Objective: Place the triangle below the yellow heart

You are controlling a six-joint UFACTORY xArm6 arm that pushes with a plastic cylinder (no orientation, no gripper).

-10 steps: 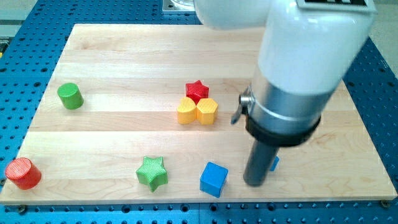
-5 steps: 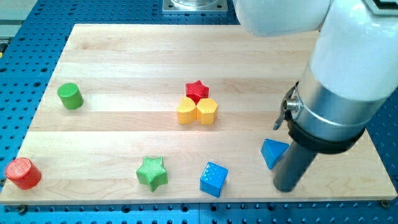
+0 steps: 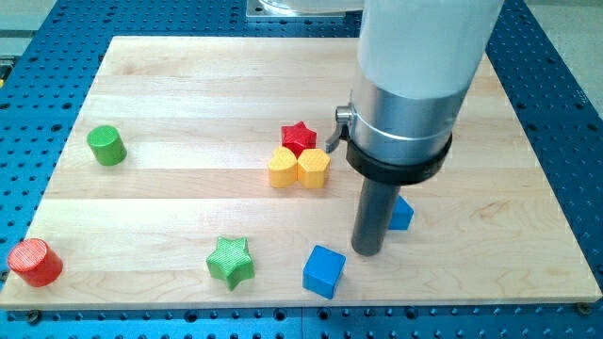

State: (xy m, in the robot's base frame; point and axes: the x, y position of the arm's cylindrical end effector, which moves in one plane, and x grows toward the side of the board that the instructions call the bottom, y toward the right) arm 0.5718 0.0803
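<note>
My tip [image 3: 367, 252] stands near the board's [image 3: 170, 66] bottom edge, right of centre. The blue triangle [image 3: 402, 214] sits just beside the rod on the view's right, partly hidden behind it. The blue cube [image 3: 324, 271] lies just left of the tip, by the bottom edge. The green star [image 3: 231, 261] lies further left.

Near the middle, the yellow heart [image 3: 284, 168] and yellow hexagon [image 3: 314, 169] touch side by side, the red star [image 3: 300, 137] touching above them.

The green cylinder [image 3: 106, 145] is near the left edge; the red cylinder [image 3: 34, 263] sits in the bottom left corner.

On the board [image 3: 188, 94] stand a green cylinder [image 3: 106, 145], red cylinder [image 3: 34, 263], green star [image 3: 231, 261], blue cube [image 3: 323, 271], red star [image 3: 300, 137] and yellow hexagon [image 3: 314, 169].
</note>
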